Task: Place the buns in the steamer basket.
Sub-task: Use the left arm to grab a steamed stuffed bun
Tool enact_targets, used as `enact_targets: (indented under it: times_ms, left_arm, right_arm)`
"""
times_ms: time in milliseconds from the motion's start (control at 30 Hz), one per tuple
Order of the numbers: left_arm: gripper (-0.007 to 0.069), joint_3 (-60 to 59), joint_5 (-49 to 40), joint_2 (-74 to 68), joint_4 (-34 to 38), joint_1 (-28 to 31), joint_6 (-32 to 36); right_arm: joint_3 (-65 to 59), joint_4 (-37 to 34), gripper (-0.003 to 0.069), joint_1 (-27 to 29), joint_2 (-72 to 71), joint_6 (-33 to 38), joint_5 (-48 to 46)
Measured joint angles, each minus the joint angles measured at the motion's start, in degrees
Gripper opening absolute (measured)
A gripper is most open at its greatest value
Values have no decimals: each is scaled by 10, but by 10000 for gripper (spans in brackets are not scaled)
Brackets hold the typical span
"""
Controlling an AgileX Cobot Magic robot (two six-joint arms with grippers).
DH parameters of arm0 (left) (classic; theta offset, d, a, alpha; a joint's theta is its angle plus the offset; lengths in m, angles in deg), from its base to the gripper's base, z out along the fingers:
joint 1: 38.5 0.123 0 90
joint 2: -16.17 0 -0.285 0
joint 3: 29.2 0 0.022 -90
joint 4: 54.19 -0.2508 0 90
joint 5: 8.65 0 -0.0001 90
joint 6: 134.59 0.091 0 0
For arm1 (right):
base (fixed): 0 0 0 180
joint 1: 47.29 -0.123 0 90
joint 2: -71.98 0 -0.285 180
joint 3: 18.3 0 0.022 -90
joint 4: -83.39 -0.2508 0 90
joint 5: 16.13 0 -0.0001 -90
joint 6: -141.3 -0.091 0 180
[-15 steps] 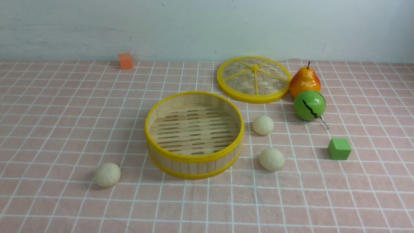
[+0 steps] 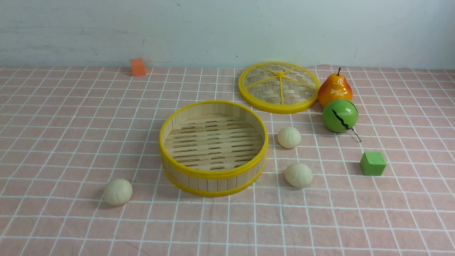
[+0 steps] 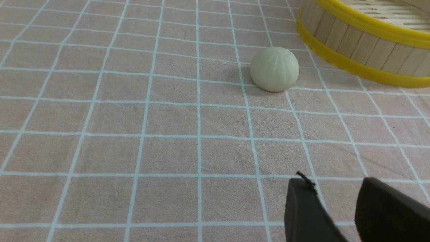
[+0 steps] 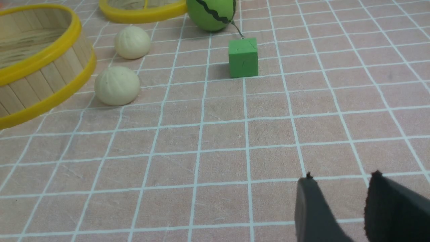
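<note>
While buns (image 2: pixel 117 192) (image 2: pixel 289 137) (image 2: pixel 299 175) flank steamer basket (image 2: pixel 213 174) (bare cloth (image 2: pixel 71 142) between), grippers (image 3: pixel 334 183) (image 4: pixel 342 178) seemingly parted.

left bun (image 2: pixel 117 192) clear all round, green cube (image 2: pixel 372 163) near right buns (image 2: pixel 298 175), steamer basket (image 2: pixel 213 174) between

The table (image 2: pixel 71 117) is pink, crossed by a white grid. The basket (image 2: pixel 213 175) has pale bamboo slats, two yellow rims and a slotted slat floor. The lid (image 2: pixel 277 108) is tan weave with a yellow rim and yellow spokes. The three buns (image 2: pixel 118 192) (image 2: pixel 289 137) (image 2: pixel 299 175) are cream-white with faint ridges. The pear (image 2: pixel 335 90) shades from orange to yellow. The ball (image 2: pixel 340 115) is glossy green with a jagged black line. The cube (image 2: pixel 372 163) is plain green, the block (image 2: pixel 138 67) orange. The wall (image 2: pixel 227 28) is pale blue-white. The left hand (image 3: pixel 336 188) and right hand (image 4: pixel 341 181) are black.
</note>
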Motion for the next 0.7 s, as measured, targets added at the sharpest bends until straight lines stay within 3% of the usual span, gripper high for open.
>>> enact_targets:
  times_ms: [567,700]
  left_arm:
    - [235,0,5,0,-19,0,0]
    - [235,0,42,0,-19,0,0]
  right_arm:
    - [0,0,239,0,0,0,0]
    - [-2,0,239,0,0,0,18]
